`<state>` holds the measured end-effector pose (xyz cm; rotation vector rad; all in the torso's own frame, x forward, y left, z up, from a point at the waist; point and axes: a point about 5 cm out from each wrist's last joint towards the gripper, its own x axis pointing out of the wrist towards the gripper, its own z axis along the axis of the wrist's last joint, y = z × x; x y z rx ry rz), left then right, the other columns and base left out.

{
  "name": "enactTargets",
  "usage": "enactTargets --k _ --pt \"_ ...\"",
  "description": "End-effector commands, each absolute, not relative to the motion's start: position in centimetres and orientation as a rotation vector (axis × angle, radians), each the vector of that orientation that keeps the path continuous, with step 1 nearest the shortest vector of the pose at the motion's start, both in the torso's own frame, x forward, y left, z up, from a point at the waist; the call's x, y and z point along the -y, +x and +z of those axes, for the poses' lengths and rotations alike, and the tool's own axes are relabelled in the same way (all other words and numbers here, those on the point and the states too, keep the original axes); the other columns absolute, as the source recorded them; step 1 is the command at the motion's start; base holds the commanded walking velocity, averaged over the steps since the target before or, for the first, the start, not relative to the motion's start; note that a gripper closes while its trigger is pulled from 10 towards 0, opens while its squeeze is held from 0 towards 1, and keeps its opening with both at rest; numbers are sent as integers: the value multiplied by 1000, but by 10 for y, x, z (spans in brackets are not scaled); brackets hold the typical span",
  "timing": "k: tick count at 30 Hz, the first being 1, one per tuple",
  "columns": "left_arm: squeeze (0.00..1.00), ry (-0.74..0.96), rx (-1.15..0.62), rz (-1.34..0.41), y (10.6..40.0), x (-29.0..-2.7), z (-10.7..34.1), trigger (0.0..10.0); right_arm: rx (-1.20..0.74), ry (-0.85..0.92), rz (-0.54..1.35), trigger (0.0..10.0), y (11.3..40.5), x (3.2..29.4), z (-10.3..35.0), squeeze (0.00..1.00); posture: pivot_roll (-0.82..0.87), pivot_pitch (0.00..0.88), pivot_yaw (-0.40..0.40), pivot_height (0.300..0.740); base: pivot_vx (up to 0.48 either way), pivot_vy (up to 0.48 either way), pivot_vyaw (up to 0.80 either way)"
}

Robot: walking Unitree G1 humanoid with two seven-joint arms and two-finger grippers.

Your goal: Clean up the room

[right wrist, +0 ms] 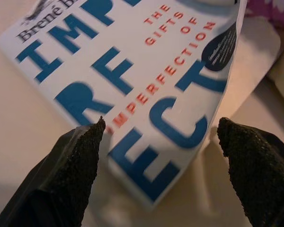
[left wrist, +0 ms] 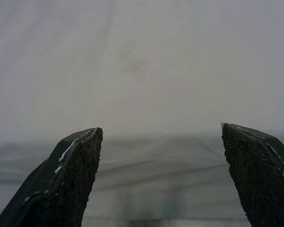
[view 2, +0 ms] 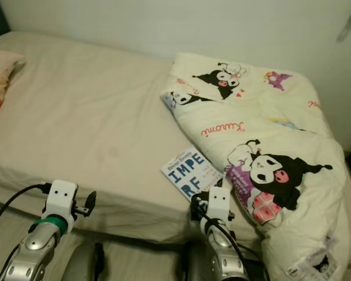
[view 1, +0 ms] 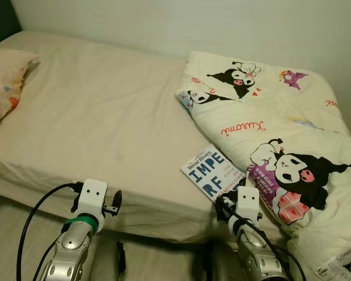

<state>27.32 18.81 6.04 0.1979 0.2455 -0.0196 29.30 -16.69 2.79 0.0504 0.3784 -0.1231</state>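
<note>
Book (right wrist: pixel 132 90) cover, white: author line in dark serif reads "Brené B…", cut off at the edge in the right wrist view; "Brené Brown" in the head views. Large blue title letters run "IMP / RF / ECT", partly cropped. Small red subtitle: "THE GIFTS OF IMPERFECTION". Dark badge on the cover has small print, too small to read.

Blanket (view 1: pixel 292 134): red script "Kuromi" next to the cartoon figures. White tag at its lower corner (view 1: pixel 345 260) has print, unreadable.
</note>
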Motion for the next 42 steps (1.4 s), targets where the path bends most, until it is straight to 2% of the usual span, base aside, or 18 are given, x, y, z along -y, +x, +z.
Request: enactTargets --k 1,9,15,16,20,21,22,25,36,42 --pt "0 207 -307 -20 262 -190 42 10000 -391 49 -132 10000 293 169 26 0 119 0 -18 570 0 0 0" --pt "0 214 -305 -4 259 -192 40 10000 -382 43 -175 10000 297 177 27 0 122 0 -22 570 0 0 0" --pt "0 154 -135 -32 292 -186 86 10000 -327 76 -205 10000 310 185 40 0 126 0 -23 570 0 0 0" --pt "0 141 -99 -52 299 -183 96 10000 -330 80 -215 10000 312 188 41 290 123 0 -21 570 0 0 0" --pt "0 118 -37 -92 310 -177 114 10000 -344 82 -238 10000 314 193 40 290 123 0 -21 570 0 0 0" --pt "0 110 -9 -117 316 -172 124 10000 -352 88 -245 10000 315 197 40 1000 124 0 -19 570 0 0 0" --pt "0 105 20 -160 323 -165 137 10000 -374 99 -264 10000 316 203 38 1000 124 0 -19 570 0 0 0" --pt "0 121 6 -184 326 -162 141 10000 -402 107 -285 10000 316 210 36 1000 125 0 -18 570 0 0 0" --pt "0 180 -78 -179 334 -169 141 10000 -493 191 -427 10000 311 254 33 1000 136 4 -10 570 0 0 0" --pt "0 180 -106 -184 330 -172 137 10000 -560 260 -399 10000 308 254 27 1000 145 11 -14 570 0 0 0"
